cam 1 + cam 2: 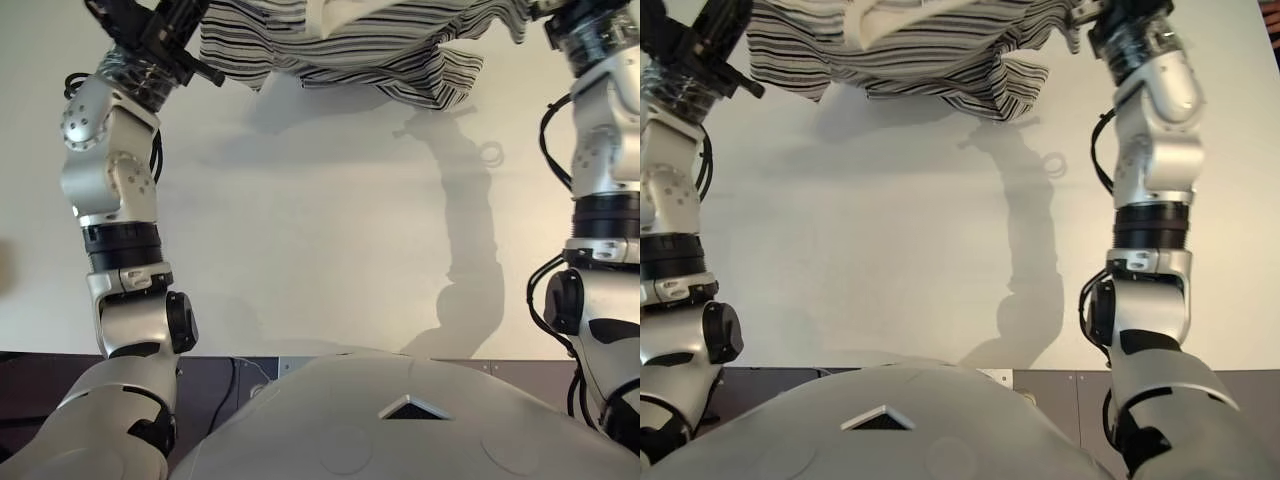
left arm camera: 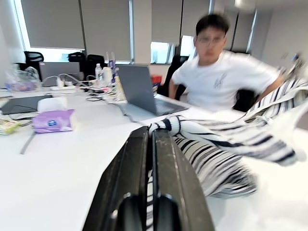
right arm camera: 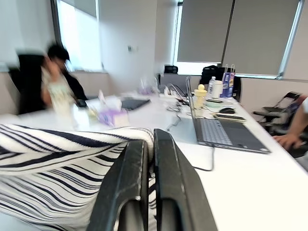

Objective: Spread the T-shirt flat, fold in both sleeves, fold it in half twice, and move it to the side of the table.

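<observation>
White desk (image 1: 300,260) lies under the striped T-shirt (image 1: 350,45) at twelve o'clock; left claw (image 2: 150,132) and right claw (image 3: 150,137) each pinch it. Best lowered evenly, kept taut.

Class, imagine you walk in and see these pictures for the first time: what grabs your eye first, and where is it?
The black-and-white striped T-shirt stands out first, hanging bunched over the far part of the white table and casting a shadow on it. It is held between the left gripper and the right gripper, both shut on the cloth. Beyond it, an open laptop sits on the tabletop.
</observation>
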Robot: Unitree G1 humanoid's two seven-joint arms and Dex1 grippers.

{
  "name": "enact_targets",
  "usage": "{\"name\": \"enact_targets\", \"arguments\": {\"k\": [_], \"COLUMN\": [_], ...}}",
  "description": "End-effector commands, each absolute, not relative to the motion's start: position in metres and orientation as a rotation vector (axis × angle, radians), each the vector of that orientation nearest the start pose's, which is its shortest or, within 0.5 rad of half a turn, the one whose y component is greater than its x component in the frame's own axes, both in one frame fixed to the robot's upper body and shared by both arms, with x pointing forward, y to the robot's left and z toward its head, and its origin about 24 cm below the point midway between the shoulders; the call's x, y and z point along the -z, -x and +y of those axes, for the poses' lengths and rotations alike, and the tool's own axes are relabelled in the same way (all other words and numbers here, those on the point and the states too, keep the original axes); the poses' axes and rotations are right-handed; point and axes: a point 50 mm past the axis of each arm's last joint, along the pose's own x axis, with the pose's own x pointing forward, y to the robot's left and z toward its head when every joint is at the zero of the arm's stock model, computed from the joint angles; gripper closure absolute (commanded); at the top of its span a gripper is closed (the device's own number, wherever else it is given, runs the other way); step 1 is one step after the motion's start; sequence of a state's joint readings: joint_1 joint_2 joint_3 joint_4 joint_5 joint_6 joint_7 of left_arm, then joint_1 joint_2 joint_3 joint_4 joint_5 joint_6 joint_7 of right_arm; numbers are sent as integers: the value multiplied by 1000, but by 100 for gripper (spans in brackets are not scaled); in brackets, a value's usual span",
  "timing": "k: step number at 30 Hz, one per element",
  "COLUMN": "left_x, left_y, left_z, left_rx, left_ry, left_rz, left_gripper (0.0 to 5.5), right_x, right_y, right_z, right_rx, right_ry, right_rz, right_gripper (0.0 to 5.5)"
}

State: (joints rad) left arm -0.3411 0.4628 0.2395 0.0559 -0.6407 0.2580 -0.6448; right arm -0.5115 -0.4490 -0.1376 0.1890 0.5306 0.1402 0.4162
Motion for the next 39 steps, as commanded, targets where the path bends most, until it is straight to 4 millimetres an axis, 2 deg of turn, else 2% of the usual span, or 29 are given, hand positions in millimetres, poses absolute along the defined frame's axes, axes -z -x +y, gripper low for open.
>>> {"name": "enact_targets", "arguments": {"k": [1,4,6,7,8,10,11,14,17,20,24,27,29,31,32,34,35,39], "left_x": [-195,-147,-105,-81,-66,-48,-43,-41,-48,-66,-85,-83,-80,-75,-70,-58,-53,-47], "left_y": [-188,-142,-114,-105,-96,-88,-88,-91,-97,-123,-151,-159,-164,-167,-170,-177,-182,-200], "left_z": [207,202,209,215,217,216,215,205,192,184,163,153,149,142,138,129,123,109], "left_rx": [947,1059,1027,994,972,919,882,830,777,624,550,514,503,535,548,576,590,623], "left_ry": [118,52,17,-42,-71,-126,-139,-105,-28,-26,34,101,114,94,52,-23,-49,-110], "left_rz": [-159,169,386,469,529,567,558,515,434,276,142,152,162,188,213,260,280,307], "left_gripper": [536,536,536,536,536,536,536,501,456,415,411,411,411,411,411,411,411,411], "right_x": [-264,-212,-156,-119,-93,-59,-50,-43,-49,-68,-92,-111,-119,-128,-132,-125,-113,-83], "right_y": [-206,-176,-149,-132,-115,-95,-93,-98,-118,-145,-176,-192,-195,-198,-208,-228,-233,-239], "right_z": [-203,-204,-201,-205,-210,-223,-229,-235,-240,-238,-227,-225,-231,-239,-240,-238,-233,-205], "right_rx": [-1021,-1134,-1241,-1284,-1322,-1319,-1286,-1220,-1129,-1075,-1039,-1038,-1094,-1144,-1121,-1028,-1006,-972], "right_ry": [53,155,277,375,443,559,615,702,658,584,433,335,348,378,388,511,563,605], "right_rz": [-347,4,330,497,612,742,763,716,606,495,389,349,380,386,358,332,328,293], "right_gripper": [540,540,540,540,540,540,540,540,485,439,367,309,280,280,280,280,280,280]}}
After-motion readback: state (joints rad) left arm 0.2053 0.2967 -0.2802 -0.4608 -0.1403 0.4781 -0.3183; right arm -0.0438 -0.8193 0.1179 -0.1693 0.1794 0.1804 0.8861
